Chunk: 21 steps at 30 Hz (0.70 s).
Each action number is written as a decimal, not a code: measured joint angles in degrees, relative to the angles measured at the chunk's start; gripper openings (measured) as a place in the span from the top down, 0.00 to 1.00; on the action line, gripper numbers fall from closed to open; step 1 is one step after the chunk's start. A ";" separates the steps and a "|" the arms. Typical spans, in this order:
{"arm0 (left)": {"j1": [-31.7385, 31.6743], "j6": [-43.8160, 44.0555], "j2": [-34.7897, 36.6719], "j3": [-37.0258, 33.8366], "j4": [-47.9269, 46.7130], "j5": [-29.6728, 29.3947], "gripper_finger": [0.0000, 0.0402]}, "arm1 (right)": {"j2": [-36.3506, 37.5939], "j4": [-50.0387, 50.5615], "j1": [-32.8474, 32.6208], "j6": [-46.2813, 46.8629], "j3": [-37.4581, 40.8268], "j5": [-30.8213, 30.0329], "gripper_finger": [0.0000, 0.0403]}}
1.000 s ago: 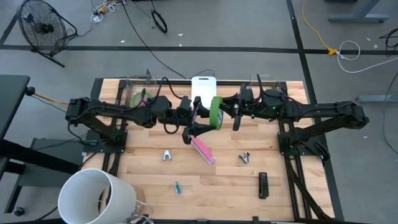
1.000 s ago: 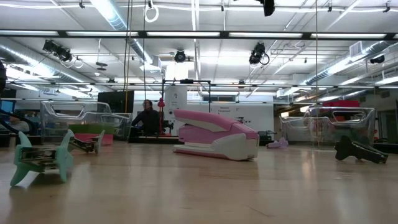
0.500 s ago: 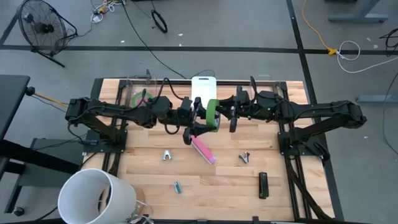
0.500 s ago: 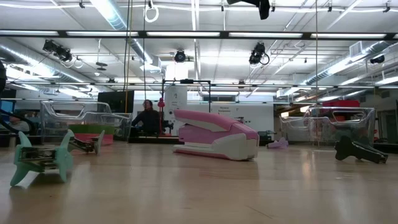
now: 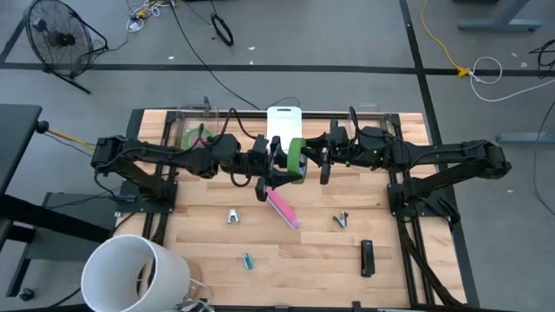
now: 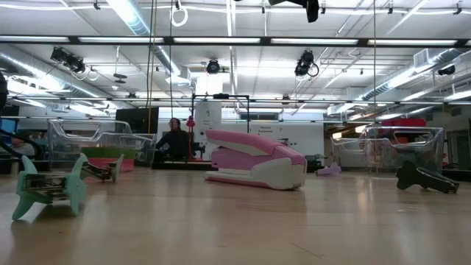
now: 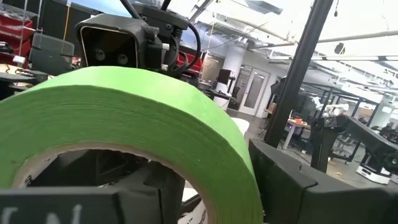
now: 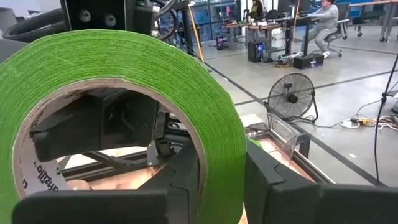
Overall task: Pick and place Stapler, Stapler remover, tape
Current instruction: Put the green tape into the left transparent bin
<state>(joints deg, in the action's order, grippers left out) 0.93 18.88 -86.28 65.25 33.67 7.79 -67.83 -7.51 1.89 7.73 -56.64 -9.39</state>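
Green tape hangs mid-air between both arms — jaws hidden (overhead).

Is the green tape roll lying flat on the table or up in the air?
Up in the air. The green tape roll stands on edge between both grippers, above the pink stapler.

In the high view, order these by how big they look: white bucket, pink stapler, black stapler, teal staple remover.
1. White bucket, clearly largest.
2. Pink stapler.
3. Black stapler, somewhat smaller.
4. Teal staple remover, smallest.
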 joint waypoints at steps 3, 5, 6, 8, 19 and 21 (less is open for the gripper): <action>0.00 0.13 0.00 0.00 -0.05 0.12 0.62 | 0.00 -0.09 0.00 -0.08 0.00 0.01 0.81; 0.02 0.40 0.00 0.00 -0.11 0.17 0.65 | 0.00 -0.24 0.00 -0.28 0.00 0.14 0.81; 0.04 0.50 0.00 0.00 -0.13 0.20 0.67 | 0.00 -0.28 0.00 -0.42 0.00 0.20 0.81; 0.04 0.68 0.00 0.00 -0.21 0.32 0.69 | 0.00 -0.38 0.00 -1.02 0.00 0.37 0.81; 0.04 1.69 0.00 0.00 -0.20 0.20 0.73 | 0.00 -0.39 0.02 -1.33 0.00 1.44 0.79; 0.04 1.71 0.00 0.00 -0.23 0.22 0.74 | 0.01 -0.39 0.02 -1.00 0.00 1.47 0.76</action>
<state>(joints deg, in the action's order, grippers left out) 0.97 20.60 -86.28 65.25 33.44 8.01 -67.82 -7.90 1.91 6.72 -56.64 -7.91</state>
